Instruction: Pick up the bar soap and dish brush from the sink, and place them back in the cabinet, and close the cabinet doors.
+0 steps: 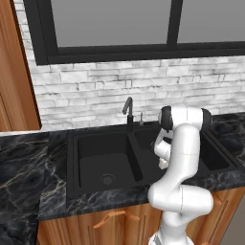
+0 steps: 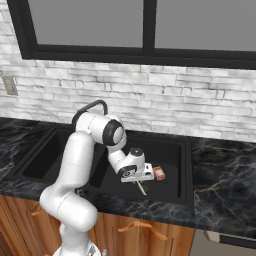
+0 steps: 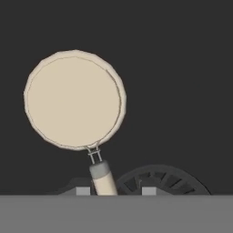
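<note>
In the black sink [image 2: 172,192], the gripper [image 3: 112,191] closes its fingers around the dish brush [image 3: 75,100] handle, bar soap [image 2: 159,173] just beside.

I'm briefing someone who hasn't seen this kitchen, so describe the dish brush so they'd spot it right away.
Find the black double sink under the window and look on the floor of its right basin, below the gripper. The dish brush lies there: a round cream head on a thin pale handle, unlike the blocky pinkish bar soap beside it.
</note>
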Motion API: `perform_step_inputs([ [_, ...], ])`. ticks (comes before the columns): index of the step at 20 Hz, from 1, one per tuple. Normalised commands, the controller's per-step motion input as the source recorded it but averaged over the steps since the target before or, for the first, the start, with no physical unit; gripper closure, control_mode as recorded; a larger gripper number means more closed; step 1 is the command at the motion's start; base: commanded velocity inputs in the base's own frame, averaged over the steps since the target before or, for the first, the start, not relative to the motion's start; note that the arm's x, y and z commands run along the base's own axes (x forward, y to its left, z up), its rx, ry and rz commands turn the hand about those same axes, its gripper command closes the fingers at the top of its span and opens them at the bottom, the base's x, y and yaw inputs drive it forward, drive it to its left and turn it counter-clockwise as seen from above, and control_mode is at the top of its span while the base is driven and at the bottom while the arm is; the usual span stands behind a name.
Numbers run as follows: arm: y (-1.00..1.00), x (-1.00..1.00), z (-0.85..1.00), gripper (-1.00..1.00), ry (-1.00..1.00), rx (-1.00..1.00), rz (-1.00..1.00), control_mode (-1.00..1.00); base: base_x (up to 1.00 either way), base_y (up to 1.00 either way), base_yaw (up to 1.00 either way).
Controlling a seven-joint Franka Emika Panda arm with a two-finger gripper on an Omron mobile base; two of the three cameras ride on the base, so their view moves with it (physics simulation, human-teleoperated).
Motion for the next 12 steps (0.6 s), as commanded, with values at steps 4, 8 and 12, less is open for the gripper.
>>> perform_step_inputs([
  [4,0.00,0.00,0.00,1.00,0.00,0.00,0.00,-1.00,0.00,0.00,0.00],
  [8,0.00,-0.09,0.00,1.00,-0.03,0.00,0.00,-1.00,0.00,0.00,0.00],
  [12,0.00,-0.05,0.01,1.00,-0.01,0.00,0.00,-1.00,0.00,0.00,0.00],
])
